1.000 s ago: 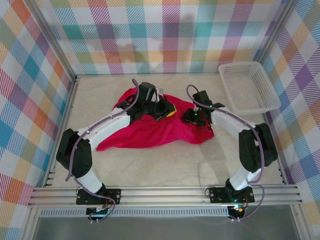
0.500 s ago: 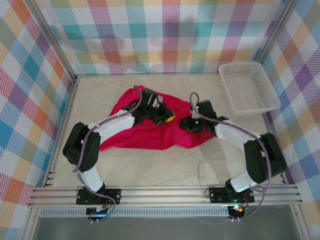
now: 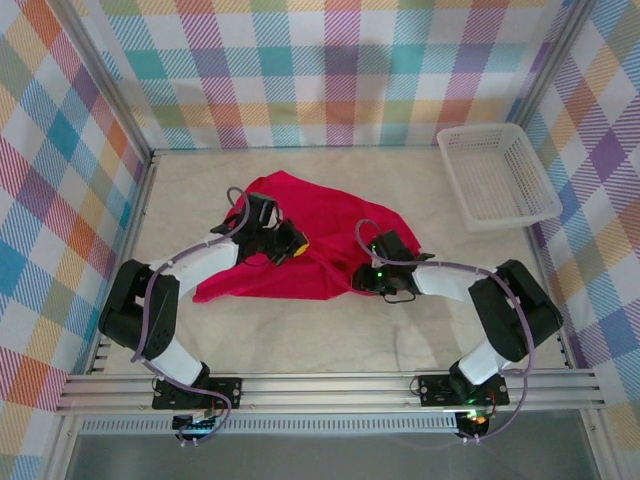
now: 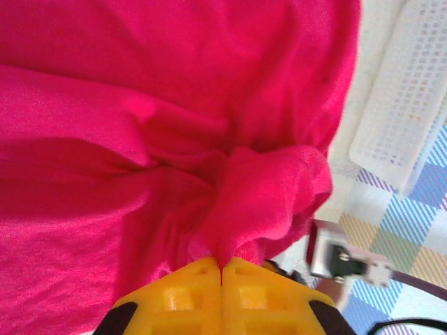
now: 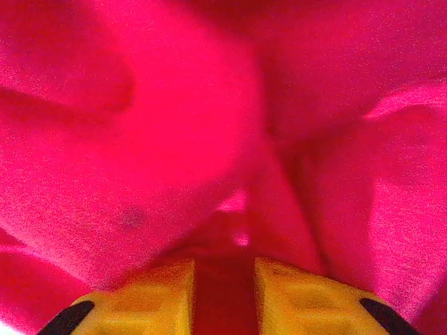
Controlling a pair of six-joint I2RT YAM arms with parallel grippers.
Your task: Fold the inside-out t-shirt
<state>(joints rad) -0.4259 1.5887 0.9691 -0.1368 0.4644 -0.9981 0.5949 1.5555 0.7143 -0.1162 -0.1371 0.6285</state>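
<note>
1. Crimson, wrinkled short-sleeved fabric t-shirt (image 3: pixel 320 215) lies bunched on the beige table (image 3: pixel 300 330) between both arms.
2. Left gripper (image 4: pixel 221 262) pinches a fold of it, yellow fingers pressed together.
3. Right gripper (image 5: pixel 223 272) sits at its right edge, jaws narrowly apart over cloth.

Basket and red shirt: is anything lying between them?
No. In the top view, the stretch of table between shirt and basket is bare.

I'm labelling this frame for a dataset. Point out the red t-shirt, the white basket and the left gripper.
Crimson wrinkled fabric t-shirt (image 3: pixel 320 212): top external view, its far panel.
White perforated plastic basket (image 3: pixel 497 175): top external view, its bare floor.
Left gripper (image 4: pixel 221 266): left wrist view, between its yellow fingertips.
</note>
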